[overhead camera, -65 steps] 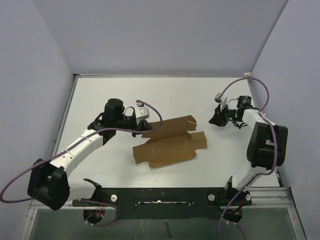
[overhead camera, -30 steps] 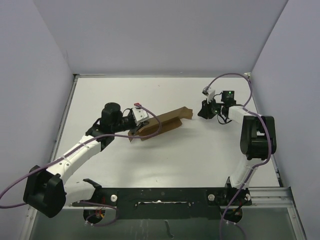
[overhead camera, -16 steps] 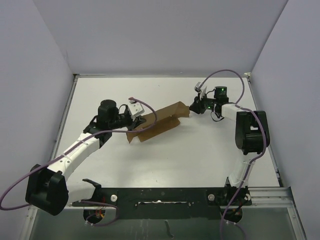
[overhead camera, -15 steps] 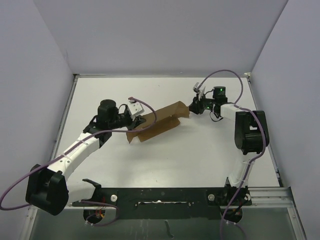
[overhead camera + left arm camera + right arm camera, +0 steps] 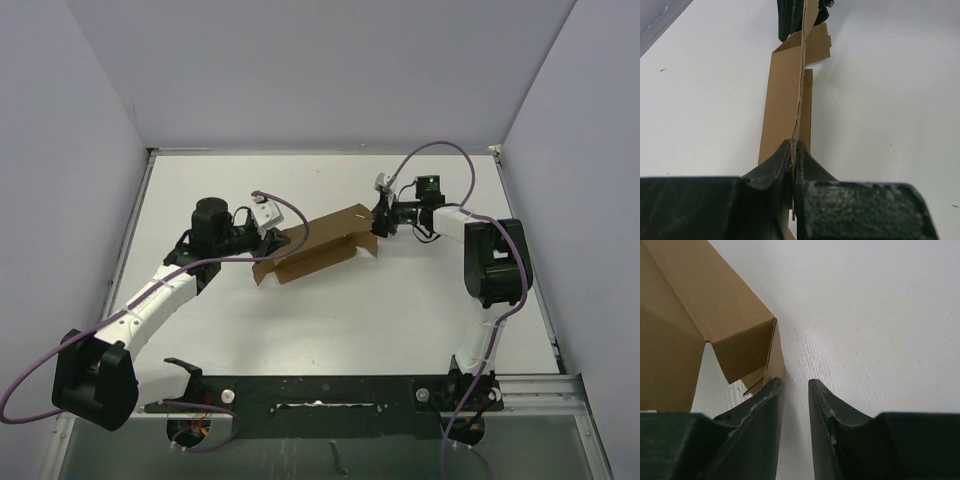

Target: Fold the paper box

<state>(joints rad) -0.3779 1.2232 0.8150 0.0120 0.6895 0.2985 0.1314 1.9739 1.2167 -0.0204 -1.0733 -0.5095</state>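
**Folding step, early stage.** The paper box (image 5: 315,245) stands near the middle of the table (image 5: 200,190), between the two arms. It is a part-folded brown sheet tipped up on its long edge, with its lower edge on the surface. The left gripper (image 5: 794,150) is clamped on the near end of the upright panel, jaws shut tight on the cardboard. This grip likely serves as an anchor, holding the sheet steep so the far end can be worked. The right gripper (image 5: 795,387) sits low at the far end, jaws a narrow gap apart and holding nothing (bare table shows between them). A small end flap (image 5: 747,352) lies just beside one finger (image 5: 760,405) — the gripper seems placed to push or pinch that flap inward next.
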